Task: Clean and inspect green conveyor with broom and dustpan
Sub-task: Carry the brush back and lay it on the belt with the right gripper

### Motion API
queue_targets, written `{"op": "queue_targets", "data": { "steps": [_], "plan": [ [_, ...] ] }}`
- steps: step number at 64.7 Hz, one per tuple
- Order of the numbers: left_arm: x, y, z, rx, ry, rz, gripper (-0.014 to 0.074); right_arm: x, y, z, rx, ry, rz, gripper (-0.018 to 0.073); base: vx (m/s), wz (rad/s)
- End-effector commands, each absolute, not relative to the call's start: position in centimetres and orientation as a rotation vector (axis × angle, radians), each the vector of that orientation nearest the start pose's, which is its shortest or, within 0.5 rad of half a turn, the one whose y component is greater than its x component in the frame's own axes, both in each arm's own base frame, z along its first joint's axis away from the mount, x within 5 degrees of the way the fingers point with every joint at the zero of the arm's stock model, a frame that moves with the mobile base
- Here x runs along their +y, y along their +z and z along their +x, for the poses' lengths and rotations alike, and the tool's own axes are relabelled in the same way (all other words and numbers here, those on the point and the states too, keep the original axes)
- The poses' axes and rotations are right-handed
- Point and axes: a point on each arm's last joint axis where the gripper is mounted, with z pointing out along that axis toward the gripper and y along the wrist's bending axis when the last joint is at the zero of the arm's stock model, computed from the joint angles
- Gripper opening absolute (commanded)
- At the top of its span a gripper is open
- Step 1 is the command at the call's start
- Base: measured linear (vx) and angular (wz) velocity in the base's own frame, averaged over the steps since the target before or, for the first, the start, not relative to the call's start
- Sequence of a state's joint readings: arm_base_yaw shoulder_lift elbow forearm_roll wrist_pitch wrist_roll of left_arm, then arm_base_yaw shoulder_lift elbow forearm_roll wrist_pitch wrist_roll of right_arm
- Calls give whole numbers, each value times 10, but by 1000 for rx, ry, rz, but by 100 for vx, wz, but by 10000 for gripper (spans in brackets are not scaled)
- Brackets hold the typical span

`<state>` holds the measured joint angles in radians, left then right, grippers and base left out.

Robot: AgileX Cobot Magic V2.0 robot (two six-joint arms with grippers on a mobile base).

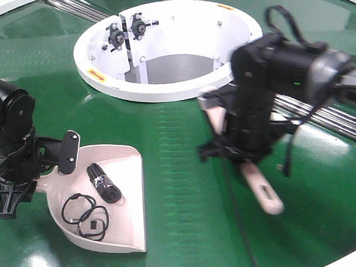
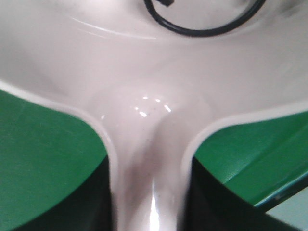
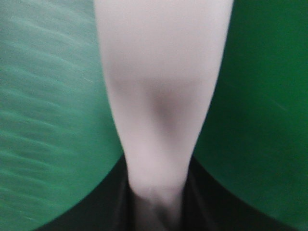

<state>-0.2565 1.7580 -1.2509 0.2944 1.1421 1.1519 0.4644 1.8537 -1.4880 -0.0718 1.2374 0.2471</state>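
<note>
With our left gripper (image 1: 39,178) clenched on the beige-pink plastic scoop dustpan (image 1: 122,168), resting on the dark-green conveyor belt (image 1: 180,170) and already holding black cable scraps (image 1: 104,182), and our right gripper (image 1: 243,150) grasping the narrow beige-pink broom (image 1: 264,191), we judged mostly inspection remained.

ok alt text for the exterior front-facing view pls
Over a glossy dark-green conveyor belt, the left gripper holds a beige-pink plastic dustpan containing black cable loops, and the blurred right gripper holds a beige-pink plastic broom. A white circular rim lies behind them.
</note>
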Motion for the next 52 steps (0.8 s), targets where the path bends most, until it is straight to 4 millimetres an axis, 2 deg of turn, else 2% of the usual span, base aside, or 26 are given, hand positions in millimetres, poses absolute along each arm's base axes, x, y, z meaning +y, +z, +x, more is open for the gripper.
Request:
{"op": "queue_targets", "data": {
  "steps": [1,15,23,33,52],
  "plan": [
    [-63,243,325,2284,439,2175,-6,131,258,320,3057,-116,-411,-1,0,0],
    [-63,243,325,2284,439,2175,-6,90,235,311,3088,-121,-351,-1,0,0],
    [-63,243,325,2284,439,2175,-6,75,223,307,3124,-121,-324,-1,0,0],
    [-63,243,325,2284,439,2175,-6,73,212,303,3125,-110,-342,-1,0,0],
    [-63,243,325,2284,439,2175,-6,73,213,300,3157,-108,-366,-1,0,0]
  ]
}}
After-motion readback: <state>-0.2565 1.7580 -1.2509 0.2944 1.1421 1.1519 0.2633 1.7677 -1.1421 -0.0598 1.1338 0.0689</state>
